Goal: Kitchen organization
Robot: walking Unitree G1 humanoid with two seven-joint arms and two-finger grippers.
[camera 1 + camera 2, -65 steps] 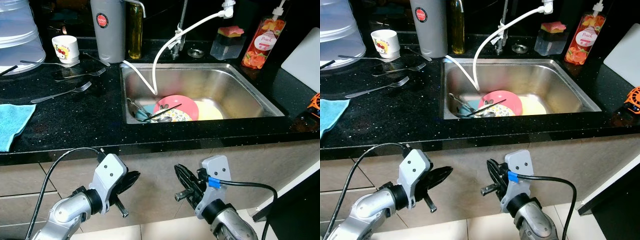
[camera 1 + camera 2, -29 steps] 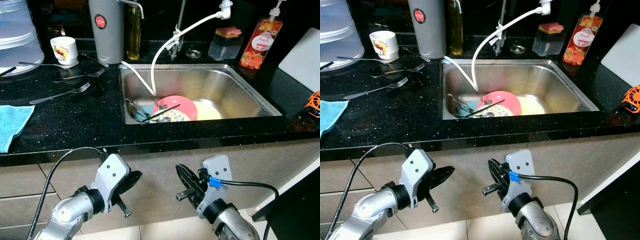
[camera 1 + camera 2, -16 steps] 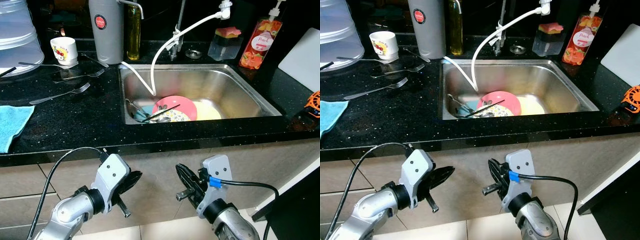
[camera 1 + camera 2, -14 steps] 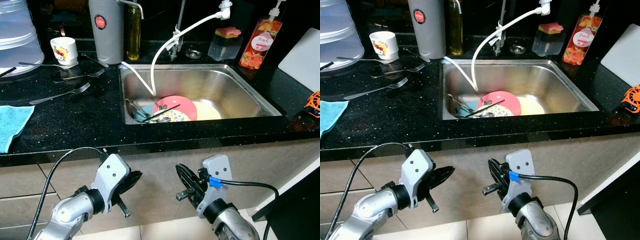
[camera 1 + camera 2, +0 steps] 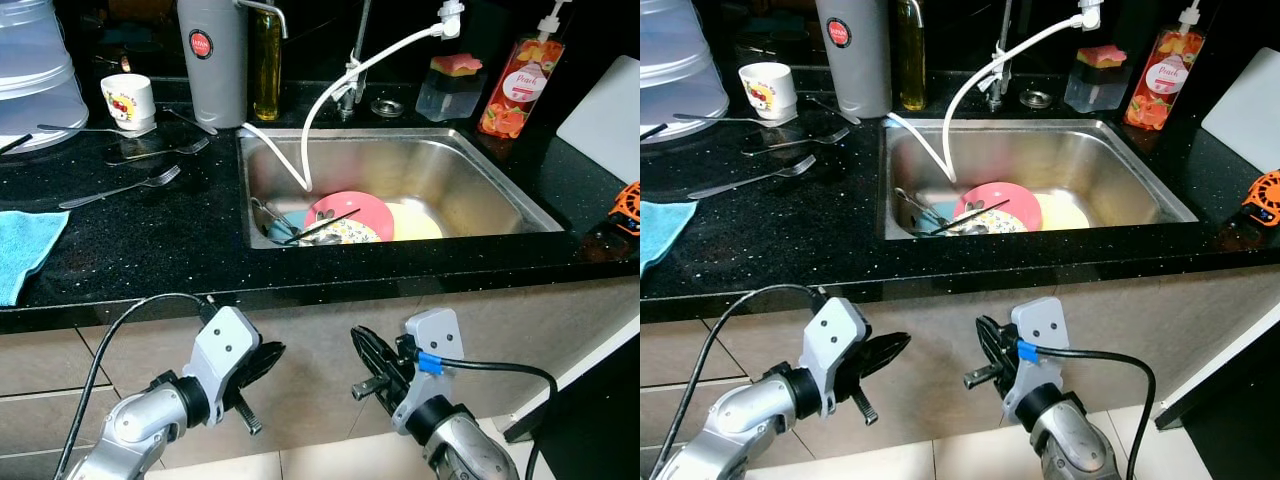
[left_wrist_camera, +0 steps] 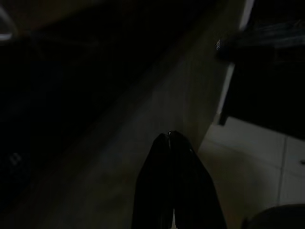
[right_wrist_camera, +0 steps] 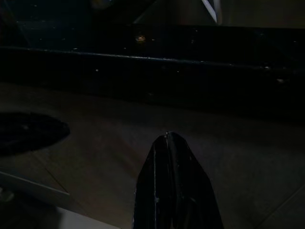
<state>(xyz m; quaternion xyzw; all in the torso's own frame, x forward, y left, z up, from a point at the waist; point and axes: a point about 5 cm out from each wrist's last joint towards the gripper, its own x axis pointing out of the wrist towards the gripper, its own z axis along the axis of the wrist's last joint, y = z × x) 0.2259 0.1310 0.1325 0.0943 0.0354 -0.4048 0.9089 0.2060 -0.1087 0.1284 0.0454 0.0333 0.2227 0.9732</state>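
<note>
A steel sink (image 5: 470, 165) is set in the black counter (image 5: 150, 240). In it lie a pink plate (image 5: 355, 210), a yellow plate (image 5: 418, 222), a patterned dish and some cutlery. A white hose (image 5: 330, 90) hangs from the tap into the basin. Below the counter edge, in front of the cabinet, my left gripper (image 5: 272, 355) hangs shut with its fingers pressed together (image 6: 169, 138). My right gripper (image 5: 360, 345) hangs shut beside it (image 7: 167, 138). Neither holds anything.
On the left counter lie forks (image 5: 125, 187), a cartoon mug (image 5: 129, 100), a blue cloth (image 5: 25, 250), a clear container (image 5: 35, 70) and a grey flask (image 5: 212, 60). Behind the sink stand an oil bottle (image 5: 265, 60), a sponge holder (image 5: 452, 85) and a soap bottle (image 5: 512, 88).
The view shifted slightly early on as the camera moved. Both grippers hang as before, and nothing on the counter or in the sink has moved.
</note>
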